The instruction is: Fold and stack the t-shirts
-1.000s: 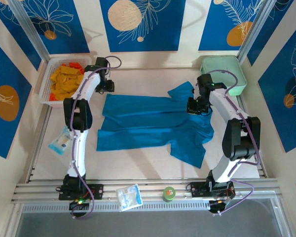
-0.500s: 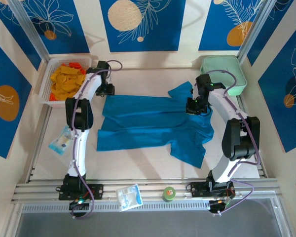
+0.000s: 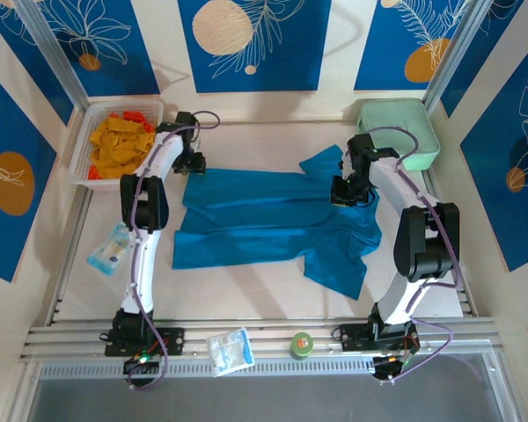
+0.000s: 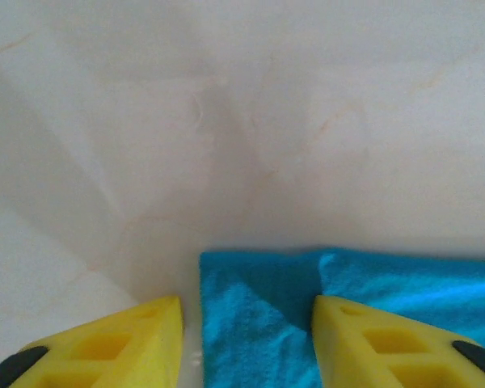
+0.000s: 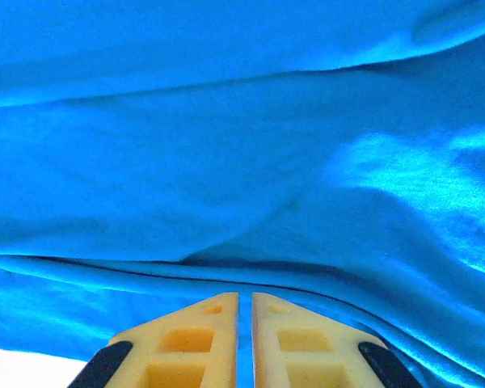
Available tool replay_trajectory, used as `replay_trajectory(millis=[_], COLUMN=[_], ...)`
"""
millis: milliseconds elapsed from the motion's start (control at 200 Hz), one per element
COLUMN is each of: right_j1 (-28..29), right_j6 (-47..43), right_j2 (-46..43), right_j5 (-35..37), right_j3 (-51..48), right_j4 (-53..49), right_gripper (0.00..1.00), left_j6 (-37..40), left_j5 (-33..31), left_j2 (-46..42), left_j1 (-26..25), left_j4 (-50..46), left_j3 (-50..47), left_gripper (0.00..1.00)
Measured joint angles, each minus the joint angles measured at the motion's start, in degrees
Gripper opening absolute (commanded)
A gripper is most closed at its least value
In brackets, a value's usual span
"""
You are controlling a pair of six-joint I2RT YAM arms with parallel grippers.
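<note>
My left tool [image 4: 246, 335] is spread, its yellow fingers [image 4: 129, 343] straddling the far-left corner of the teal-blue t-shirt [image 3: 264, 220] over the pale worktop [image 3: 246, 299]; my right tool [image 5: 245, 311] is nearly shut and empty, hovering above the same cloth on the shirt's right side, near its far sleeve. The t-shirt lies spread flat across the middle of the worktop between my two arms; a white bin [image 3: 81, 145] of orange and yellow cloth sits at the far left, a mint-green case [image 3: 405, 123] at the far right.

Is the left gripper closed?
No, the left gripper has its fingers apart, with a corner of the t-shirt showing between them.
</note>
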Motion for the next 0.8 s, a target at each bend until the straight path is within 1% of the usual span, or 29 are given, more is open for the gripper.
replay_trajectory(millis=[70, 150, 300, 495, 665, 800], right_j1=[0.0, 0.0, -0.3, -2.4, -4.5, -5.4], right_j6=[0.0, -0.1, -0.1, -1.3, -3.1, -4.9], right_j2=[0.1, 0.7, 4.1, 12.6, 23.8, 34.8], right_j5=[0.0, 0.1, 0.9, 2.2, 4.0, 6.3], right_j3=[0.0, 0.5, 4.9, 17.5, 31.0, 44.4], right_j4=[0.0, 0.2, 0.2, 1.1, 1.0, -1.6], right_gripper=[0.15, 0.22, 0.3, 0.41, 0.46, 0.48], left_j6=[0.3, 1.2, 0.4, -1.6, -3.5, -4.1], left_j5=[0.1, -0.1, -0.3, -0.3, -0.2, 0.2], left_j2=[0.0, -0.1, -3.1, -8.6, -14.6, -17.8], left_j1=[0.0, 0.0, 0.0, -0.2, -0.7, -1.0], left_j4=[0.1, 0.6, 4.2, 7.3, 9.3, 11.2], left_j3=[0.0, -0.4, -5.9, -15.4, -24.1, -27.3], left_gripper=[0.17, 0.0, 0.0, 0.0, 0.0, 0.0])
